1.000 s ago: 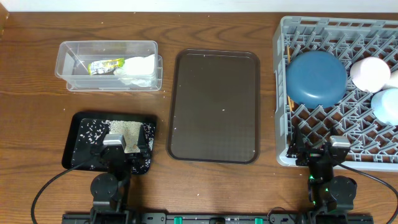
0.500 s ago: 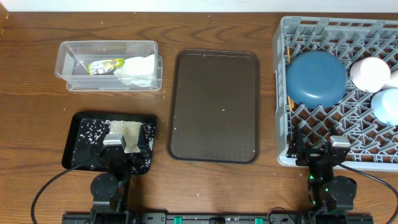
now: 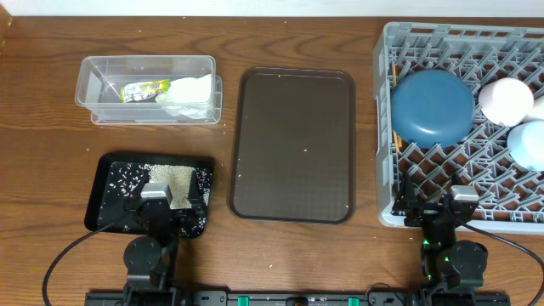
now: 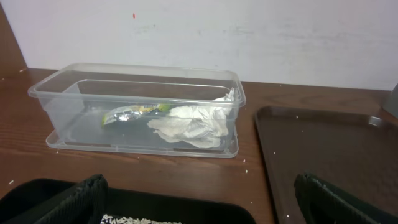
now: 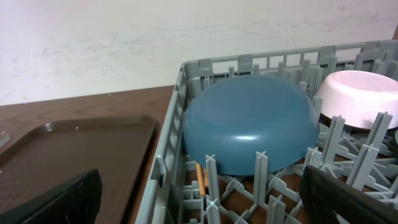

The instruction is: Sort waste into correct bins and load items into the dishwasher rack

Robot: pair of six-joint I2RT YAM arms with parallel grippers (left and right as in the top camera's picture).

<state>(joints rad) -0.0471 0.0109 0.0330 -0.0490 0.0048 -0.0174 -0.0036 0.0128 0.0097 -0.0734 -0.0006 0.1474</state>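
The brown tray (image 3: pixel 294 144) at the table centre is the reference for all positions.

Left of the brown tray, level with its far end, stands the clear bin (image 3: pixel 149 89). It holds a green wrapper (image 3: pixel 144 88) and a crumpled tissue (image 3: pixel 189 92), the tissue lying on the side nearer the brown tray.

Left of the brown tray, level with its near end, lies the black tray (image 3: pixel 102 200), scattered with white grains (image 3: pixel 127 178). The left gripper (image 4: pixel 205 202) hangs over the near part of this black tray. Its fingers are spread wide apart and hold nothing. The clear bin lies well beyond them.

Right of the brown tray, just beside it, stands the dishwasher rack (image 3: pixel 387 51). It holds a blue bowl (image 3: pixel 432 106), upside down, on the side nearest the brown tray. A white bowl (image 3: pixel 506 100) and a pale blue cup (image 3: pixel 529 143) sit farther from it.

The right gripper (image 5: pixel 205 199) is right of the brown tray's near end, at the rack's near edge. Its fingers are spread apart and hold nothing. The blue bowl lies just beyond them.
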